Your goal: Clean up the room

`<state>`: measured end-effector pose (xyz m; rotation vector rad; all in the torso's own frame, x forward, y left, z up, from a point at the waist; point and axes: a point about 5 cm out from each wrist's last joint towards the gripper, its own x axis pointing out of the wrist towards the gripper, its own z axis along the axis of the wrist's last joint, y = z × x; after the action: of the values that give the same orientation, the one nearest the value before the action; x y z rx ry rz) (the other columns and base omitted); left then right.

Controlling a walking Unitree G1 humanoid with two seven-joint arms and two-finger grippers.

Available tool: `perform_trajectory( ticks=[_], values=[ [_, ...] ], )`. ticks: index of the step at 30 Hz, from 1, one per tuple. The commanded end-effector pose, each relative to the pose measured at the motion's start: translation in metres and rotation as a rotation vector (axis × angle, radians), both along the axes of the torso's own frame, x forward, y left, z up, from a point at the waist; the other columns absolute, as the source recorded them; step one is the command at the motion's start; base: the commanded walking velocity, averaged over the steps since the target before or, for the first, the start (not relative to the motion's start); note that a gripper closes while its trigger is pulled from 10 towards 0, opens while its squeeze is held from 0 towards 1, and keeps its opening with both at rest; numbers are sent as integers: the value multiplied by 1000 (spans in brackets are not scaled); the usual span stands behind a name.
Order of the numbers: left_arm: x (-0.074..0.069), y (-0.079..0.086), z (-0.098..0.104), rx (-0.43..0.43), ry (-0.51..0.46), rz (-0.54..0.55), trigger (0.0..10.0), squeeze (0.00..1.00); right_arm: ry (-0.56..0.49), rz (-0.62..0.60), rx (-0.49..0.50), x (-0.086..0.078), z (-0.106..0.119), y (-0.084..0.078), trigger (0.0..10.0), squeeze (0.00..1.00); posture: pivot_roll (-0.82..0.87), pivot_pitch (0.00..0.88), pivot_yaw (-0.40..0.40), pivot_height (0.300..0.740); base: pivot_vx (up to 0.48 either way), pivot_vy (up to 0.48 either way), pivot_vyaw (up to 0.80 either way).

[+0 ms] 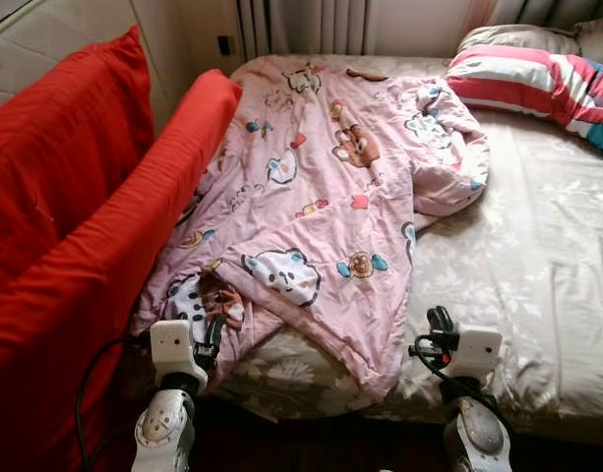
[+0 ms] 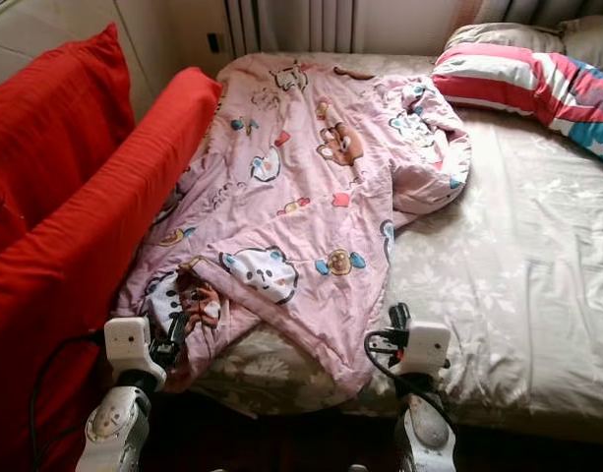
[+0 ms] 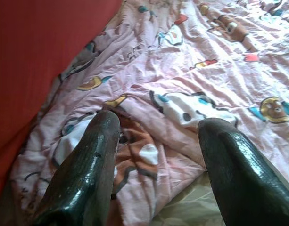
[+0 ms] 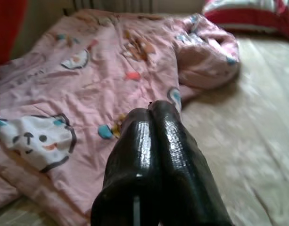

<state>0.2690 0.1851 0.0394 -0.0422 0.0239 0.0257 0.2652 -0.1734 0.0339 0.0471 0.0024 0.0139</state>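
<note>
quilt pink cartoon print, rumpled down bed's left half, near corner overhanging foot edge | left gripper fingers spread, poised over that corner | right gripper fingers pressed together, empty | risk: pinching one loose layer, quilt drags and bunches | room: floral sheet, striped pillow, red sofa alongside

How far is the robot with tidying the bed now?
Nothing looks done: the pink quilt lies crumpled along the bed. In hand: the left gripper, open, hovers at the quilt's near corner; the right gripper, shut, holds nothing. Spreading or folding remains.
</note>
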Motion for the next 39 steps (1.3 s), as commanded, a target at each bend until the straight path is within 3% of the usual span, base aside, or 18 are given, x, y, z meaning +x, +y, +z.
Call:
perform_trajectory(
  ticks=[1,10,23,39],
  values=[
    [-3,1,-5,-13,32,2,10000,0,8,-1,-1,-2,-1,0,10000,0,-92,104,37,740,0,0,0],
    [6,-9,6,-33,5,-15,10000,0,41,-59,-13,4,2,-4,10000,0,-86,158,35,740,0,0,0],
    [10,-8,11,-36,-4,-12,10000,0,42,-39,16,9,5,4,10000,0,-83,187,37,655,0,0,0],
    [9,-9,12,-43,0,-4,10000,0,34,-22,13,10,8,4,10000,0,-79,206,30,655,0,0,0]
  ],
)
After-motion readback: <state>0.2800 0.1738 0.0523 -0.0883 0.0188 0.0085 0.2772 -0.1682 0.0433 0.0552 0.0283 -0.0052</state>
